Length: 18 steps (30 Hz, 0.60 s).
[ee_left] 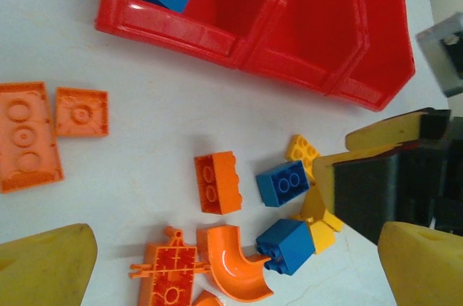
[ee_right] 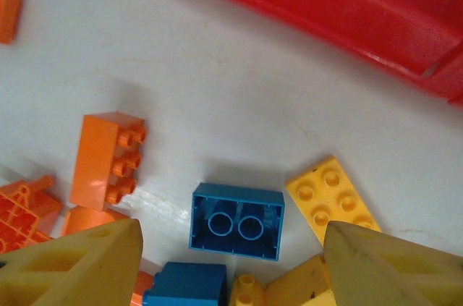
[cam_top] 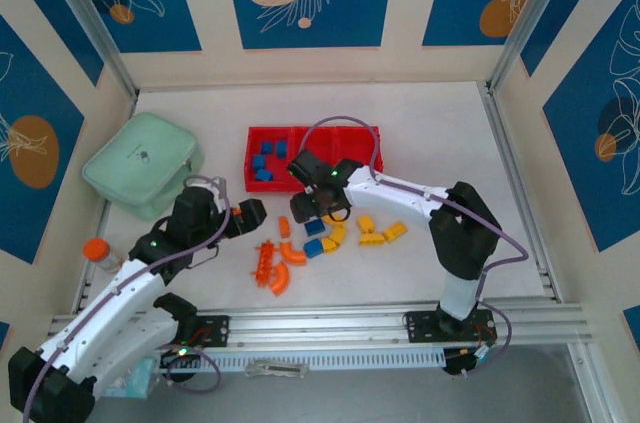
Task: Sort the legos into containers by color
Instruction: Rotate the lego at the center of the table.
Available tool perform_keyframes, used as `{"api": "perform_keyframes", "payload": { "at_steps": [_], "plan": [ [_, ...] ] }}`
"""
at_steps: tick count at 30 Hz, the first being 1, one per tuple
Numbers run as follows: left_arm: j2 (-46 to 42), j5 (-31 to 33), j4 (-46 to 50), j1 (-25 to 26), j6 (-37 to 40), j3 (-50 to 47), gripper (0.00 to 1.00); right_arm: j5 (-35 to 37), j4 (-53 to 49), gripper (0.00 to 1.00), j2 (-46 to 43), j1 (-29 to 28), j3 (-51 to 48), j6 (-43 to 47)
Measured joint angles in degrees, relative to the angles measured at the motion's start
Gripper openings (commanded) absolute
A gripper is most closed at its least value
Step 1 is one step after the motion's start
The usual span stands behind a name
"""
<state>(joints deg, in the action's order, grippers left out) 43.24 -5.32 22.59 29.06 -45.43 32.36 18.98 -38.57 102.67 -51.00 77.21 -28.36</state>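
Bricks [cam_top: 320, 238] in blue, yellow and orange lie loose on the white counter [cam_top: 430, 143], just in front of a long red tray [cam_top: 275, 130] with 3 compartments; its left end holds several blue bricks [cam_top: 268, 158]. Orange pieces [cam_top: 275, 263] cluster on the left of the pile, yellow ones [cam_top: 375, 233] on the right, and 2 blue ones [cam_top: 314, 228] sit between them.

Right claw [cam_top: 318, 215] hangs low over the middle of the pile, pointing down; its jaws stand open and grip nothing. From the right wrist, its 2 yellow fingers [ee_right: 79, 262] straddle a blue brick [ee_right: 237, 221] that lies upside down with its hollow underside up; neither finger touches it. An orange brick [ee_right: 105, 161] lies on its side to the left; a flat yellow piece [ee_right: 333, 197] lies just beside the blue one on the right; a second blue brick [ee_right: 187, 284] sits nearer the camera.

Left claw [cam_top: 248, 211] hovers at the left edge of the pile, open wide and empty; from its wrist, a curved orange piece [ee_left: 235, 270] and an orange block [ee_left: 217, 183] lie between its yellow fingertips [ee_left: 47, 266], with 2 flat orange plates [ee_left: 27, 136] off to the left.

A mint-green case [cam_top: 142, 163] sits left of the tray, well apart; an orange-capped bottle [cam_top: 96, 249] stands near the counter's left edge.
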Motion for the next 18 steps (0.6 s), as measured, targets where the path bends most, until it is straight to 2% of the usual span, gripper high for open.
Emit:
{"api": "perform_keyframes", "payload": {
  "at_steps": [10, 18],
  "plan": [
    [0.61, 3.65, -2.93, 4.22, -3.15, -2.34, 0.99, 0.2, 3.1, 0.71, 3.19, -0.55, -0.76, -1.25],
    [2.1, 4.59, -4.0, 5.05, -3.85, -2.43, 0.99, 0.55, 3.26, 0.71, 7.91, -0.81, -0.72, -1.25]
  ]
}}
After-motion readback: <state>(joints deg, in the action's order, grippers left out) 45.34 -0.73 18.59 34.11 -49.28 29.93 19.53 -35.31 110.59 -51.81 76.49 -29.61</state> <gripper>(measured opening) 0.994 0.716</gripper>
